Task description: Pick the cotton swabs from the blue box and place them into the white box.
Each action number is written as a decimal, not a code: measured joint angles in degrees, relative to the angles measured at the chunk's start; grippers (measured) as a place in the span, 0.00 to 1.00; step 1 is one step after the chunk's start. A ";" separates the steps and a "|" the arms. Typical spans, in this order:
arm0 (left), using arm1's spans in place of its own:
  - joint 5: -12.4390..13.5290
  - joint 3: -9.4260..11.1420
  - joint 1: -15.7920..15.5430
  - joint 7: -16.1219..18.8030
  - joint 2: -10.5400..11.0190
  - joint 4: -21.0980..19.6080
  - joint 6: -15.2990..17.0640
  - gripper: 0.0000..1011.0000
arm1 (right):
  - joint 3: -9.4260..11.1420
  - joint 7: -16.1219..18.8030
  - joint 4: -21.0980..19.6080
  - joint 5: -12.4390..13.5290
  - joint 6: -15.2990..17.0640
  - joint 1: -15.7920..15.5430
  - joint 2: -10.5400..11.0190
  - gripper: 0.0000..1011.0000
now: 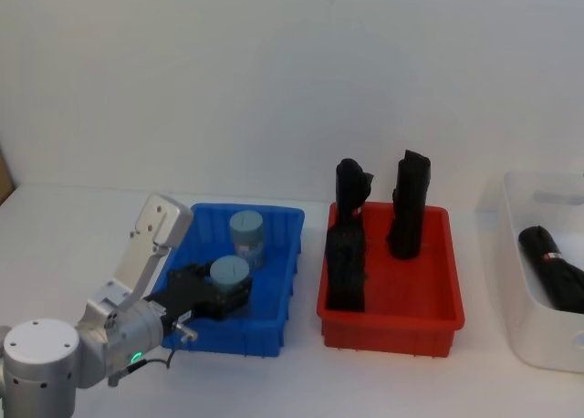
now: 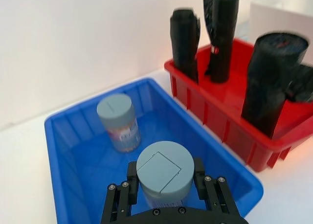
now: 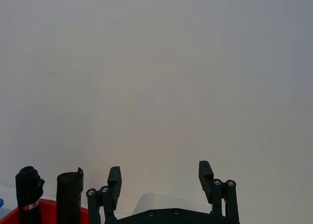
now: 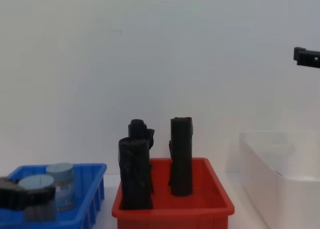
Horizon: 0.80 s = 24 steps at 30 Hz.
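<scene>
My left gripper (image 2: 165, 168) grips one tub of cotton swabs (image 2: 164, 179) inside the blue box (image 2: 63, 136), with a second tub (image 2: 117, 121) just beyond. My right gripper (image 3: 159, 170) hangs spread open above the white box (image 1: 511, 281).

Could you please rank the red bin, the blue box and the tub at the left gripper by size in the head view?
1. The red bin and the blue box: alike, tied.
2. The tub at the left gripper.

Left pincer (image 2: 164, 172) low, jaws clamped; right pincer (image 3: 160, 177) raised high, jaws apart.
</scene>
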 joint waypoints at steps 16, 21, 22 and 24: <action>1.92 -0.68 -0.70 -0.24 0.13 -5.10 -5.70 0.66 | -0.20 1.66 0.00 -0.15 -0.14 0.57 -0.25 0.99; 2.71 -0.86 -1.44 -0.72 -0.17 -7.10 -7.90 0.66 | -0.52 3.84 -0.04 -0.38 -0.26 1.02 -0.42 0.99; 2.83 -0.87 -1.56 -0.79 -0.23 -7.44 -8.19 0.66 | -0.57 4.35 -0.05 -0.43 -0.28 1.11 -0.46 0.99; 3.17 -0.90 -1.92 -1.04 -0.45 -8.21 -9.02 0.66 | -0.79 5.65 -0.10 -0.50 -0.29 1.37 -0.57 0.99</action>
